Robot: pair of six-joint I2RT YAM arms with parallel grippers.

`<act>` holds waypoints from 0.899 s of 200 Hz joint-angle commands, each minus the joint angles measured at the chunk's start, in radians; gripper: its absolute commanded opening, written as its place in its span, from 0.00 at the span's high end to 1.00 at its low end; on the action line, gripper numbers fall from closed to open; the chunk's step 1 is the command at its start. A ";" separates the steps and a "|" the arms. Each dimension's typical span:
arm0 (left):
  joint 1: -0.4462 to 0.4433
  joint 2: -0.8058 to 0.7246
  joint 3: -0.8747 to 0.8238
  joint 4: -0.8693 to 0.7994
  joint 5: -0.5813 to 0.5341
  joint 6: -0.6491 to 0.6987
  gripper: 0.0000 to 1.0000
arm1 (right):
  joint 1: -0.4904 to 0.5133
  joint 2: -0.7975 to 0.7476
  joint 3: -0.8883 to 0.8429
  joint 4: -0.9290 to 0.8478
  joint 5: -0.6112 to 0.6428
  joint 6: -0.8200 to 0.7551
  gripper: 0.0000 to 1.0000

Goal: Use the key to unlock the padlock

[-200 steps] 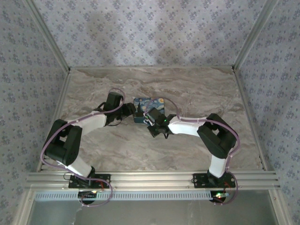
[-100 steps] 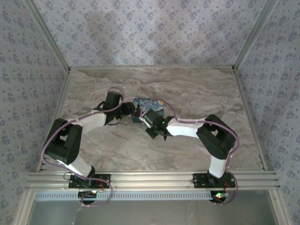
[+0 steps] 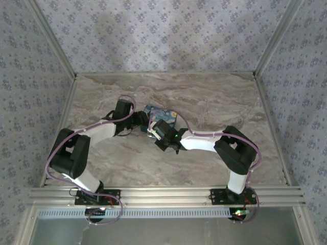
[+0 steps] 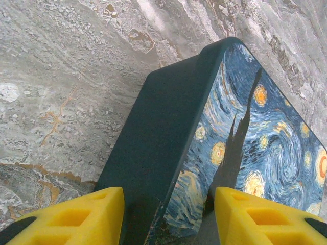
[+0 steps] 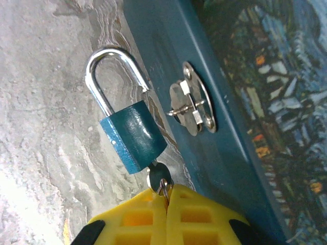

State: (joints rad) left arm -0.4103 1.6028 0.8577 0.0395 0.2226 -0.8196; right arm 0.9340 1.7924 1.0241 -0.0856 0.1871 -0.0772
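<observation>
Right gripper (image 5: 164, 193) shifted left, pinching one key (image 5: 158, 177) in one padlock (image 5: 133, 137); left gripper (image 4: 168, 199) half open at the edge of one box (image 4: 168, 122).

Left arm (image 3: 97, 133) folded at the elbow, forearm reaching right toward table centre. Left gripper (image 4: 168, 204) half spread, both yellow fingers at the edge of the box (image 4: 168, 132). Right arm (image 3: 204, 140) stretched low and leftward, wrist meeting the left one. Right gripper (image 5: 166, 196) pinched tight, pads together on the key (image 5: 157, 176).
</observation>
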 commanded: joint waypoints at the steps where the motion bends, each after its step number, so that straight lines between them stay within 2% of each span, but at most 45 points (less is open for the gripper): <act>1: 0.007 0.013 0.012 0.008 0.012 0.006 0.51 | 0.007 -0.016 0.037 0.025 0.007 -0.009 1.00; 64: 0.012 -0.083 -0.015 -0.017 -0.028 0.005 0.50 | 0.019 -0.050 0.031 0.011 -0.006 -0.007 1.00; 145: 0.018 -0.285 -0.118 -0.087 -0.075 0.007 0.50 | 0.022 -0.284 -0.067 -0.081 0.050 0.052 1.00; 180: 0.018 -0.379 -0.167 -0.122 -0.092 0.004 0.50 | 0.005 -0.384 -0.088 -0.173 0.074 0.092 1.00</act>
State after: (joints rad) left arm -0.3988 1.2907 0.7170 -0.0380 0.1577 -0.8196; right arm 0.9516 1.4803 0.9554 -0.1688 0.2226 -0.0330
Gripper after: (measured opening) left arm 0.501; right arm 0.060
